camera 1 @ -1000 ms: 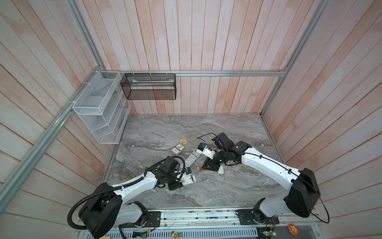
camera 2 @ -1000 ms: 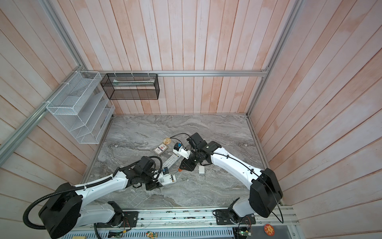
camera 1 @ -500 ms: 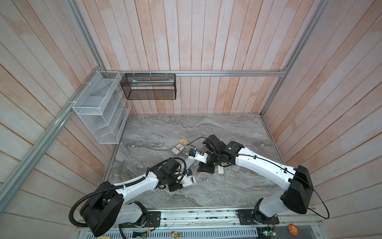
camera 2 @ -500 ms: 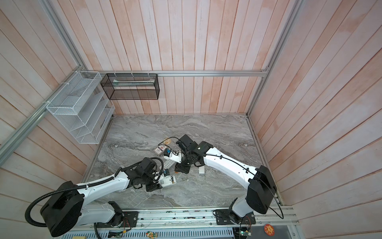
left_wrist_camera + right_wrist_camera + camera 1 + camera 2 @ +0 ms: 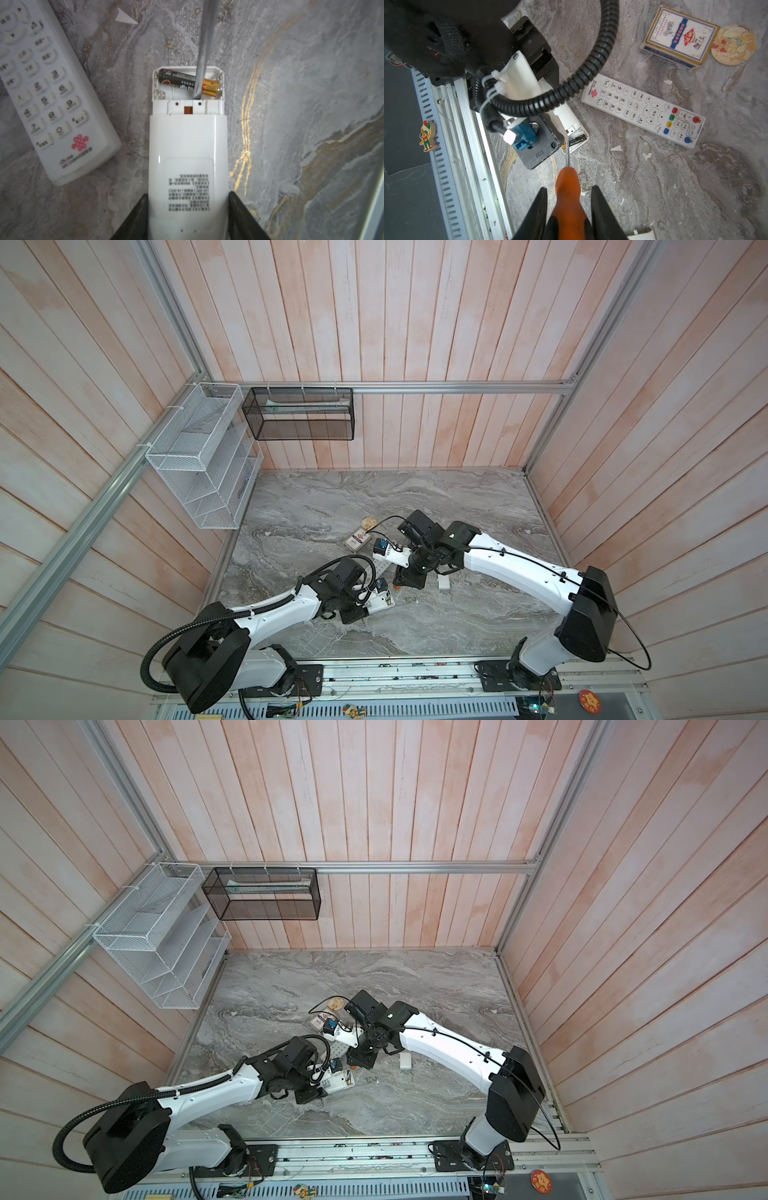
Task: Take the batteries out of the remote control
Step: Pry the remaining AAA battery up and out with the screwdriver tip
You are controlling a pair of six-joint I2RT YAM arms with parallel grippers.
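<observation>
the left gripper [image 5: 188, 216] pinches the white remote [image 5: 187, 145] by its two long sides, label side up. the front rail [image 5: 452, 145] at the tabletop's edge runs close beside this gripper. on its other side a second remote [image 5: 52, 93] lies near, buttons up, not touching the held one. ahead of the gripper, past the white remote's open end, the tabletop [image 5: 301, 83] is bare marble, crossed only by the tool's shaft.

the battery [image 5: 178, 81] is black with fine print and a gold end. it sits in the open compartment at the end of the remote farthest from the left gripper. its long axis lies across the remote's length, slightly skewed, gold end toward the rail side.

the right gripper [image 5: 569, 193] is clamped on the orange handle of a screwdriver [image 5: 568, 178]. the shaft crosses over the battery beside the gold band, tip down inside the compartment.
</observation>
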